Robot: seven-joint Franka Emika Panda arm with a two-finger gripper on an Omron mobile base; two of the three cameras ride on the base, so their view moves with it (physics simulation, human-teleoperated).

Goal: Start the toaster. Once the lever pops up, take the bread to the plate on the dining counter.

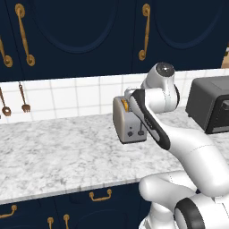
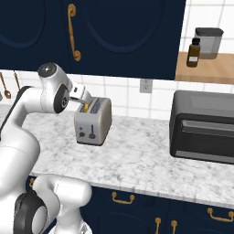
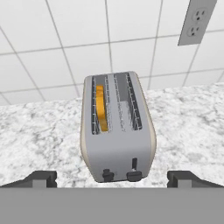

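Note:
The beige-grey toaster (image 3: 117, 135) stands on the marbled counter (image 1: 58, 156) by the tiled wall, its narrow control face toward me. One slice of bread (image 3: 101, 108) sits down in its left slot, showing as an orange edge (image 2: 85, 108). The dark lever (image 3: 134, 175) is low on the face, beside a round knob (image 3: 107, 175); it also shows on the toaster's (image 2: 93, 121) front (image 2: 92, 134). My gripper (image 3: 113, 179) hovers above and just in front of the toaster, open and empty, with one fingertip (image 3: 41, 178) on each side. The plate and the dining counter are out of view.
A larger black toaster oven (image 2: 203, 132) stands on the counter to the toaster's right. A wall outlet (image 3: 197, 19) is on the wall to its left. A wooden shelf holds a brown bottle (image 2: 194, 52) and a canister (image 2: 209, 43). Brass utensils (image 1: 22, 98) hang at the far left.

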